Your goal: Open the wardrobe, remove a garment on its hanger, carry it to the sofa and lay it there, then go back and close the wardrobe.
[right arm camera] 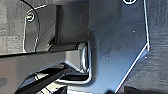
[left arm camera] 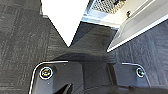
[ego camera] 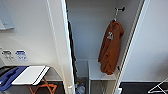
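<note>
Wardrobe (ego camera: 63, 37) open; garment (ego camera: 110, 47) hangs on hanger (ego camera: 115, 15) inside. Gripper state: right open; left, cannot tell. Advice: raise gripper to hook, lift clear.

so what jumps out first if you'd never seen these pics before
The orange hoodie catches the eye first, hanging on a hanger high in the open wardrobe. Next comes the folding table with orange legs, low at the left of the head view, with something blue beside it. The wrist views look down on dark grey carpet.
</note>
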{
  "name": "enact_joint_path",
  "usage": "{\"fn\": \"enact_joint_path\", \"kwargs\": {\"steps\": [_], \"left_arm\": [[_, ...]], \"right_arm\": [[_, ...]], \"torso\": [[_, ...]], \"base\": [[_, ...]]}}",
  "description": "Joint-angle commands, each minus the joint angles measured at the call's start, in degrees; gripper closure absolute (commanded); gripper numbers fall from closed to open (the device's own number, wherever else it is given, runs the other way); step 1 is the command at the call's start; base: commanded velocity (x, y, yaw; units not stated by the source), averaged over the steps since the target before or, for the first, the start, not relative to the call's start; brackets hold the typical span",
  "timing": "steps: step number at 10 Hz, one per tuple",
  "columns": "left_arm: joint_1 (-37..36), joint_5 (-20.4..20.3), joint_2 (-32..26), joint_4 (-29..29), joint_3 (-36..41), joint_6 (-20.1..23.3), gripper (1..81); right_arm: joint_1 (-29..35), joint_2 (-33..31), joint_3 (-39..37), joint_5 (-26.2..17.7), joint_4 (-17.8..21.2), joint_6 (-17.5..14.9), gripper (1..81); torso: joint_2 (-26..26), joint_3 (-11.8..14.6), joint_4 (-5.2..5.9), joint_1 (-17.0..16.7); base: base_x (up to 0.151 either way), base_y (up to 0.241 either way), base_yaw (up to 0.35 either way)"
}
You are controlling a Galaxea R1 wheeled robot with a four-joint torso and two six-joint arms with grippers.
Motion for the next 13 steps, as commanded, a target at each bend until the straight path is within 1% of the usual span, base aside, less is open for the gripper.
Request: {"fn": "enact_joint_path", "kwargs": {"steps": [1, 2, 3, 4, 5, 6, 8, 9, 11, 12, 13], "left_arm": [[-5.3, 1.6, 0.2, -1.6, 3.6, -8.0, 1.0], [-6.2, 0.1, -0.7, -1.8, 4.1, -12.7, 1.0], [-6.8, -0.2, -0.9, -1.4, 5.0, -14.4, 1.0], [-7.5, -0.7, -0.6, -1.6, 5.6, -14.6, 1.0], [-8.1, -2.5, -0.2, -1.7, 5.8, -14.7, 1.0], [-8.8, -4.9, 0.1, -1.9, 6.5, -16.2, 1.0], [-10.0, -6.0, -0.8, -1.7, 7.5, -24.7, 1.0], [-10.6, -6.3, -0.9, -1.5, 7.5, -26.5, 1.0], [-12.6, -6.7, -0.8, -1.5, 7.5, -26.8, 1.0], [-13.8, -6.6, -0.7, -1.6, 7.6, -28.0, 1.0], [-14.7, -6.6, -0.4, -1.4, 7.5, -28.2, 1.0]], "right_arm": [[2.2, 0.1, 0.3, -3.5, -0.3, -0.1, 1.0], [2.2, 0.2, 0.3, -3.5, -0.3, -0.1, 1.0], [2.3, 0.2, 0.3, -3.5, -0.4, -0.1, 1.0], [2.3, 0.2, 0.3, -3.5, -0.4, -0.1, 1.0], [2.3, 0.2, 0.3, -3.5, -0.4, -0.1, 1.0], [2.3, 0.2, 0.3, -3.5, -0.4, -0.1, 1.0], [2.7, 0.5, 0.3, -3.5, -0.4, -0.1, 1.0], [2.9, 0.6, 0.3, -3.5, -0.4, -0.1, 1.0], [2.9, 0.7, 0.3, -3.5, -0.4, -0.1, 1.0], [2.9, 0.7, 0.3, -3.5, -0.4, -0.1, 1.0], [2.9, 0.7, 0.3, -3.7, -0.4, -0.1, 1.0]], "torso": [[0.0, 0.0, 0.00, 0.0], [0.0, 0.0, 0.00, 0.0], [0.0, 0.0, 0.00, 0.0], [0.0, 0.0, 0.00, 0.0], [0.0, 0.0, 0.00, 0.0], [0.0, 0.0, 0.00, 0.0], [0.0, 0.0, 0.00, 0.0], [0.0, 0.0, 0.00, 0.0], [0.0, 0.0, 0.00, 0.0], [0.0, 0.0, 0.00, 0.0], [0.0, 0.0, 0.00, 0.0]], "base": [[0.000, 0.000, 0.000], [0.000, 0.000, 0.000], [0.000, 0.000, 0.000], [0.000, 0.000, 0.000], [0.000, 0.000, 0.000], [0.000, 0.000, 0.000], [0.000, 0.000, 0.000], [0.000, 0.000, 0.000], [0.000, 0.000, 0.000], [0.000, 0.000, 0.000], [0.000, 0.000, 0.000]]}}
